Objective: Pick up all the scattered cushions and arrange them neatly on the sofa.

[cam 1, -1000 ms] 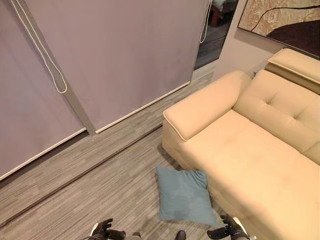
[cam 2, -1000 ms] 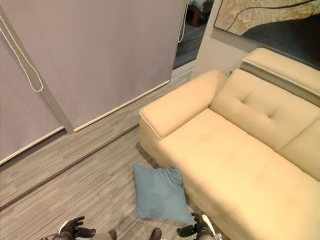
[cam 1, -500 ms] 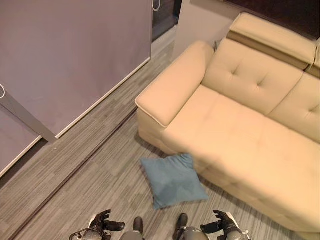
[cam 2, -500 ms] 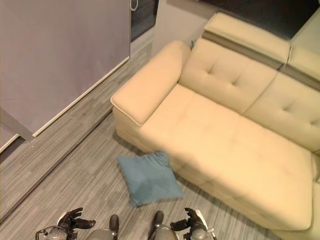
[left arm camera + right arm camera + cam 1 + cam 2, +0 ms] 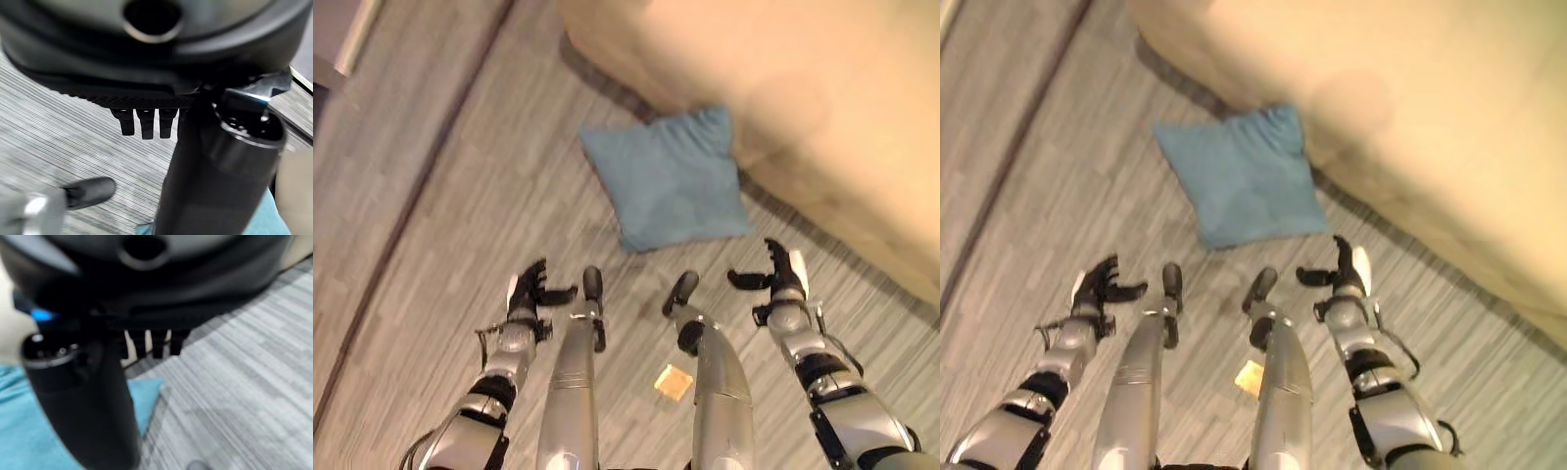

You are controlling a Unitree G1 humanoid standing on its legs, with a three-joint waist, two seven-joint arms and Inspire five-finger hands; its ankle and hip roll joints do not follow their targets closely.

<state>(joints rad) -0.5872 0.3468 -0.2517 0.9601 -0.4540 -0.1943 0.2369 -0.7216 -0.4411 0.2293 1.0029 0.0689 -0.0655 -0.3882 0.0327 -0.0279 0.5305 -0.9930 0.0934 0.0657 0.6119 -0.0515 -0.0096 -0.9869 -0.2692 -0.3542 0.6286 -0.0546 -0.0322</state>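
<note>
**One cushion on the floor, both hands empty: risks before the grasp**

One blue cushion (image 5: 668,178) lies flat on the grey wood-grain floor (image 5: 440,196), its far corner touching or tucked just against the base of the beige sofa (image 5: 822,108). The left hand (image 5: 527,291) and right hand (image 5: 779,274) hover near the cushion's near edge, apart from it, one to each side. Fingers on both are spread and relaxed, holding nothing.

Risks, as judged from this layout:
- The cushion is soft and lies flat. Fingers closing on the top face alone would likely pinch only a fold of cover, so it sags or slips on the lift.
- The left hand sits farther from the cushion than the right. An uneven reach could push it along the floor or further under the sofa front.
- The sofa front is near the right hand's path, so a wide sweep may knock into it.
- A small tan scrap (image 5: 674,382) lies on the floor near the robot; it could be stepped on.
</note>
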